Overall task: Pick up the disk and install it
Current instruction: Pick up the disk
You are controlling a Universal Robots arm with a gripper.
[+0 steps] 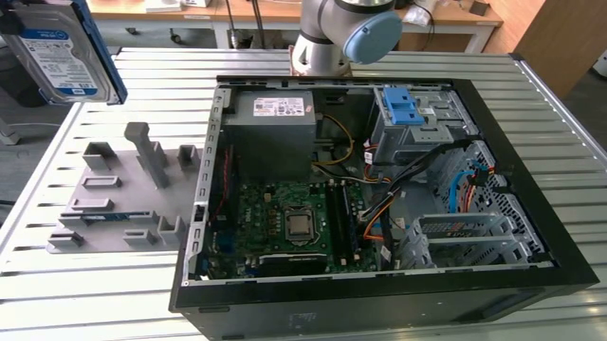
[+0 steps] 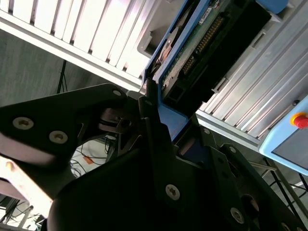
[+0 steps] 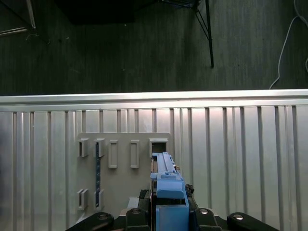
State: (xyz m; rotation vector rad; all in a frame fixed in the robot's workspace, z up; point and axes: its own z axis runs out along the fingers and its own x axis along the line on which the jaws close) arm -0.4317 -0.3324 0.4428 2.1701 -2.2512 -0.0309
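End effector (image 3: 169,208) was clamped on the disk (image 1: 62,55), held above the desk (image 1: 95,298); disk's top cut off in exterior view.

Bright, even light falls from above; in the exterior view the ribbed table (image 1: 95,284) glares pale and the disk (image 1: 57,57) is well lit. The computer case (image 1: 379,307) is shadowed inside. In the first wrist view the floor (image 3: 144,48) sits dim.

You've got a slatted metal table (image 1: 85,298), with light wood workbenches (image 1: 275,13) at 12 o'clock in the exterior view. Wood panel (image 1: 555,35) at 2 o'clock, dark grey floor (image 1: 24,153) at 9 o'clock.
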